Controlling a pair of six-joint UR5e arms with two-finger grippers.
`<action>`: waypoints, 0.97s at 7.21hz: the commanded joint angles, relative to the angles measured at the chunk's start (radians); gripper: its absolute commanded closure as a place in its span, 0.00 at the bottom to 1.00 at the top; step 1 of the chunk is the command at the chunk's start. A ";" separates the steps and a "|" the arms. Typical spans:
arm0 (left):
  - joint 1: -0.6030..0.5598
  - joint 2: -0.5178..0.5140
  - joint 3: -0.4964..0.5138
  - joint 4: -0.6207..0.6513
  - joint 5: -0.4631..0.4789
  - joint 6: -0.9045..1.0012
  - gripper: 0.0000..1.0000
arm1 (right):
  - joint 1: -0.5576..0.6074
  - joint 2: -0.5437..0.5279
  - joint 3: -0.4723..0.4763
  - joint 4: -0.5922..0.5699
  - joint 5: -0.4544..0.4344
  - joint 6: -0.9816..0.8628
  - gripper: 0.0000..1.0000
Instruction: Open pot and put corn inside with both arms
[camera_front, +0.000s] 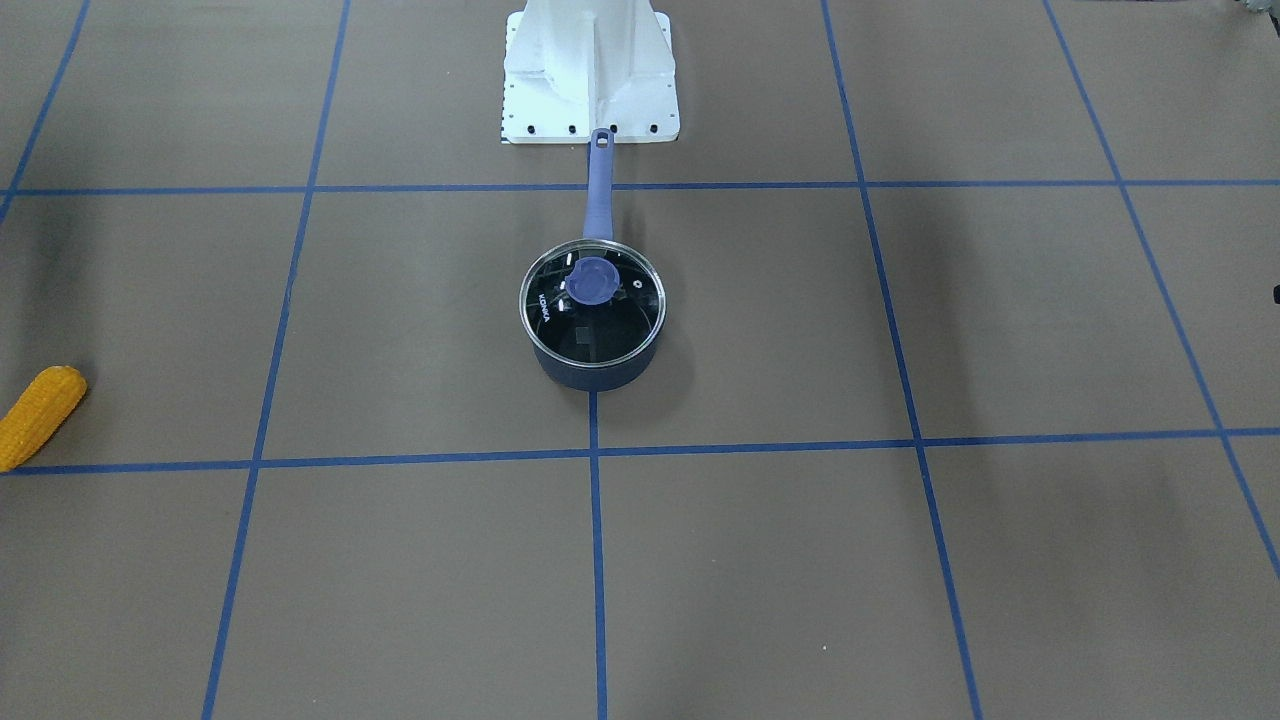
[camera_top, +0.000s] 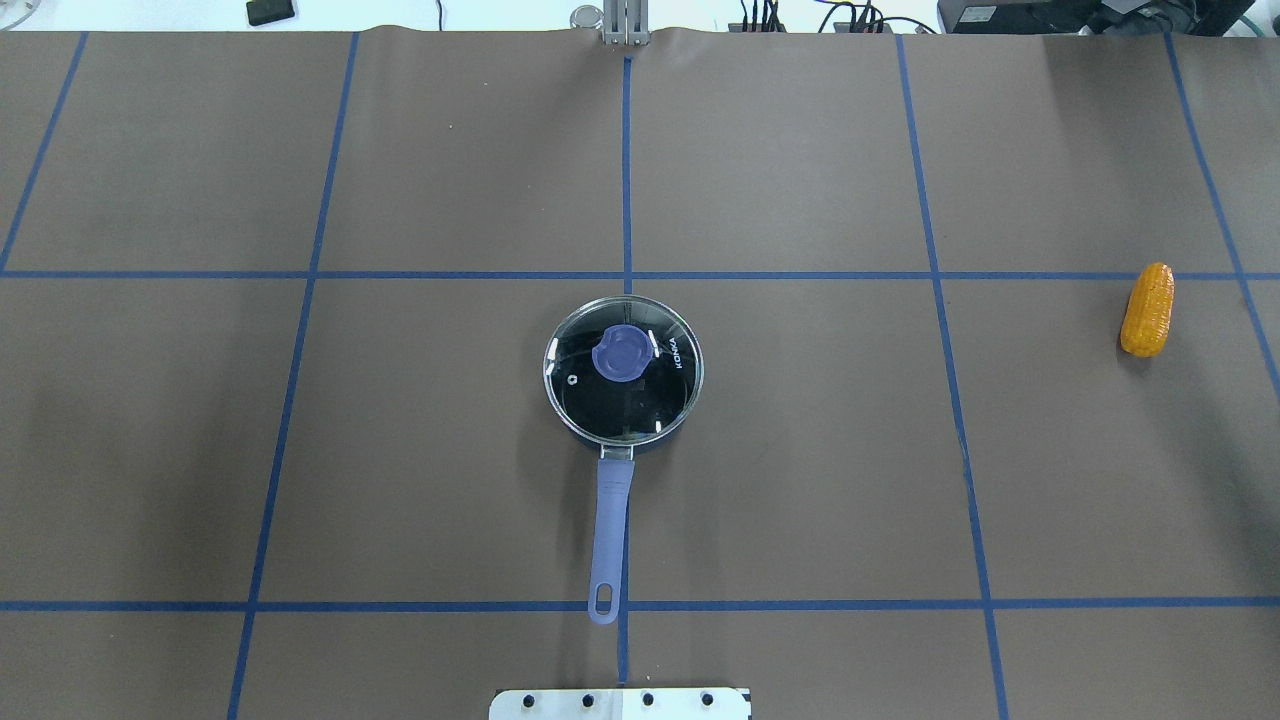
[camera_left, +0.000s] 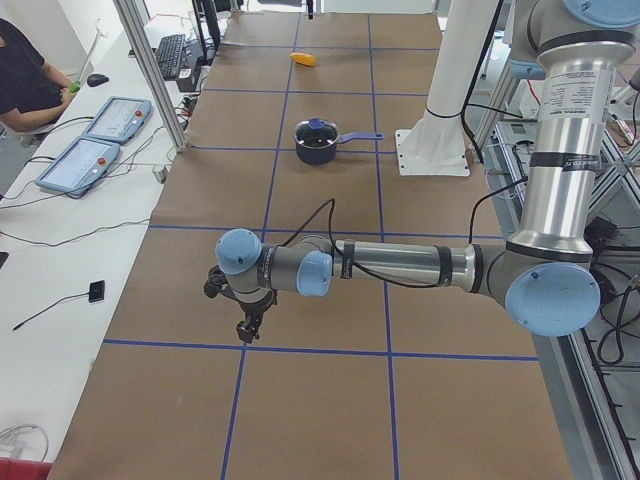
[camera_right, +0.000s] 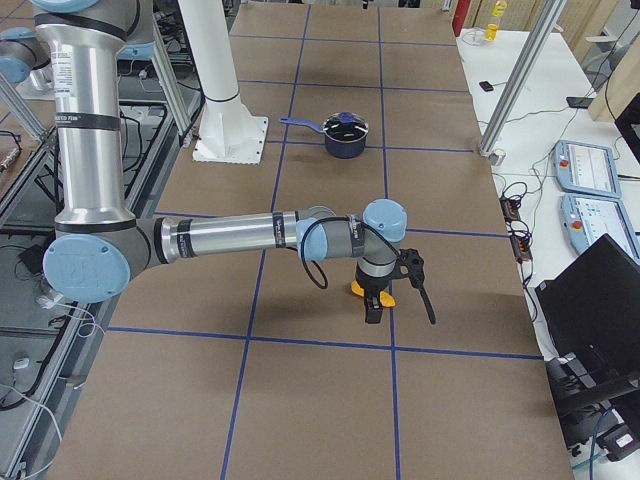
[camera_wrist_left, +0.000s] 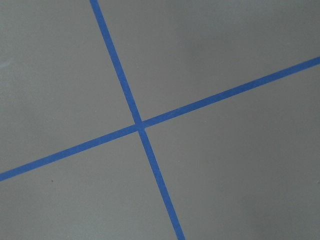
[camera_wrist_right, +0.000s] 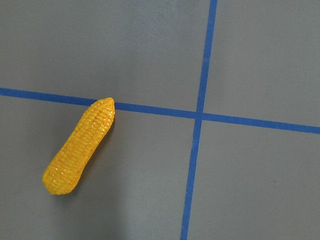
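The navy pot stands at the table's middle with its glass lid on and its purple-blue knob on top. Its handle points toward the robot base. It also shows in the front view. The yellow corn lies on the table far right, seen close in the right wrist view. My right gripper hovers just above the corn; it is open. My left gripper hangs over bare table far from the pot; it is open.
The white robot base stands right behind the pot handle. Blue tape lines grid the brown table cover. A side bench with control pendants and a seated person runs along the table's far side.
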 joint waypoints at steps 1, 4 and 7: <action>0.003 -0.006 -0.016 0.005 0.001 -0.012 0.01 | 0.000 0.010 0.007 0.000 0.001 0.001 0.00; 0.114 -0.155 -0.094 0.032 -0.006 -0.301 0.01 | -0.014 0.028 0.037 0.002 0.001 -0.011 0.00; 0.278 -0.447 -0.102 0.143 0.000 -0.611 0.01 | -0.058 0.039 0.050 -0.001 0.006 0.000 0.00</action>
